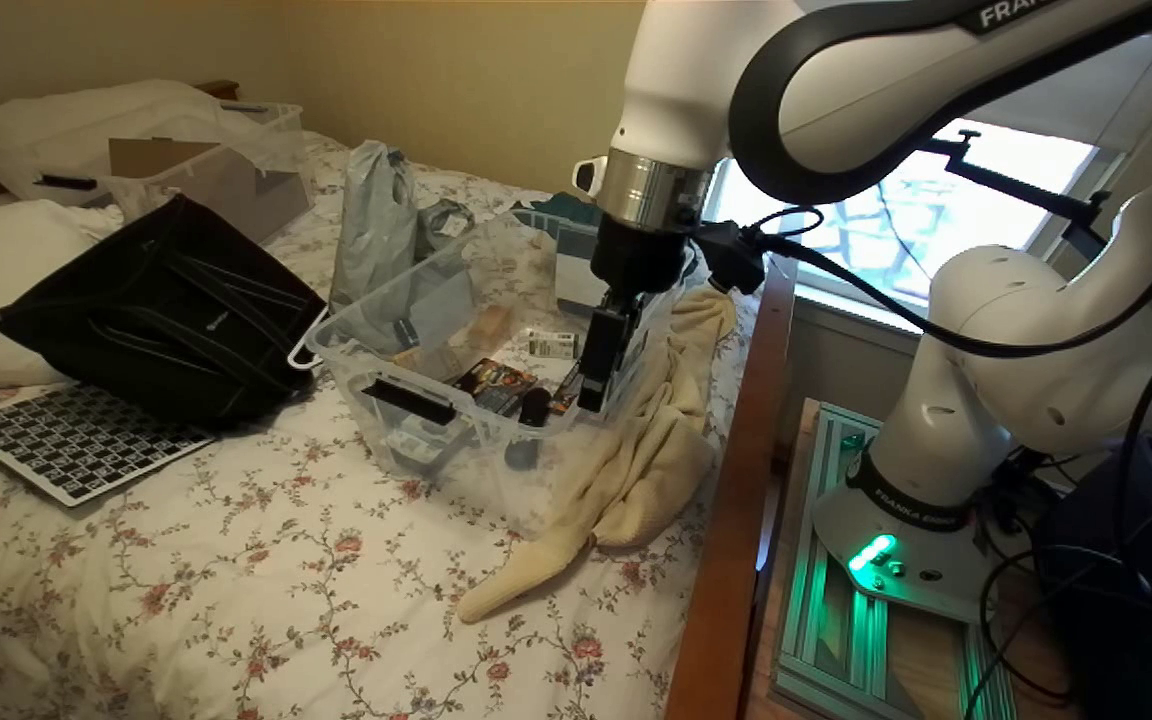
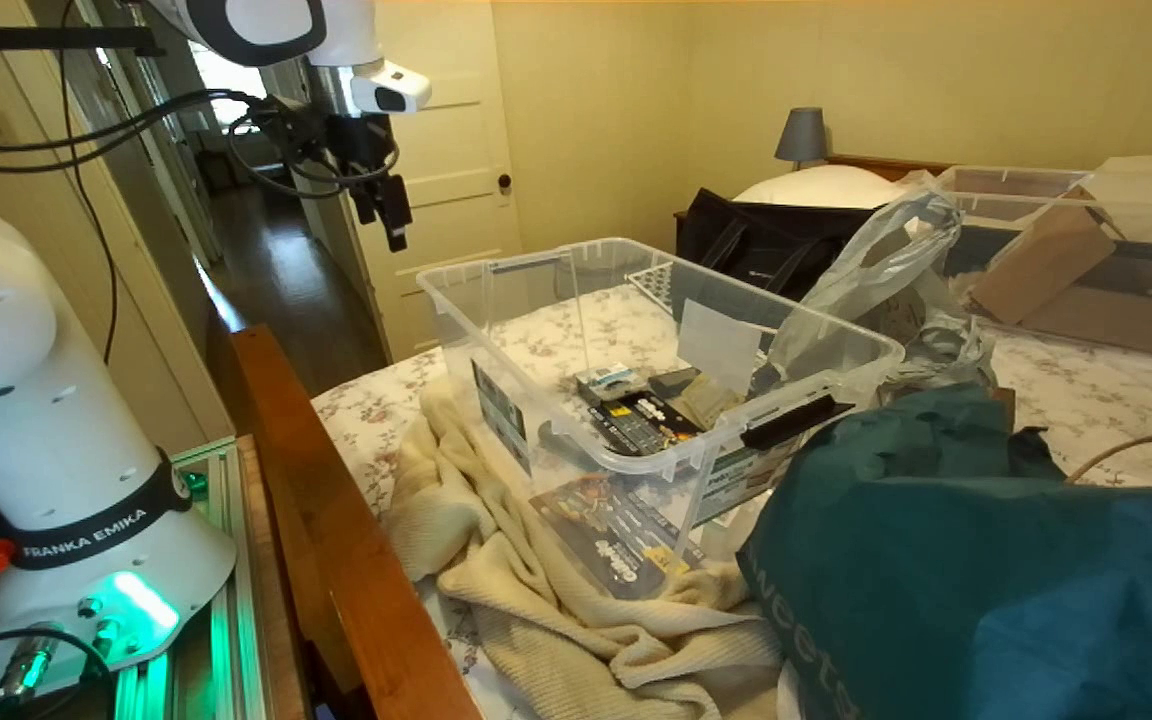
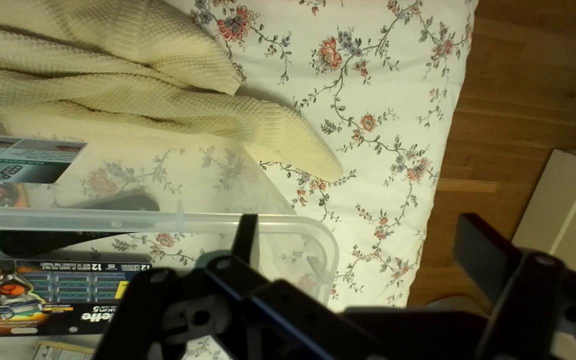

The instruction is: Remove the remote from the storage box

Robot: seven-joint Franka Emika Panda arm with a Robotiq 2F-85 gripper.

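The storage box (image 1: 481,475) is a clear plastic bin on the bed; it also shows in an exterior view (image 2: 636,462) and in the wrist view (image 3: 208,222). Inside lies a long black object with a rounded end (image 3: 43,242), which looks like the remote; its dark end (image 1: 534,408) seems to show in an exterior view. It lies beside a black razor package (image 3: 68,300). My gripper (image 3: 363,245) is open and empty, pointing down above the box's end corner. In an exterior view the gripper (image 2: 386,215) is well above the rim.
A cream sweater (image 1: 636,460) lies along the box. A black bag (image 1: 176,310), a grey plastic bag (image 1: 371,240) and a green bag (image 2: 976,560) stand around it. A wooden bed rail (image 1: 736,500) runs between bed and robot base. Several packages lie in the box.
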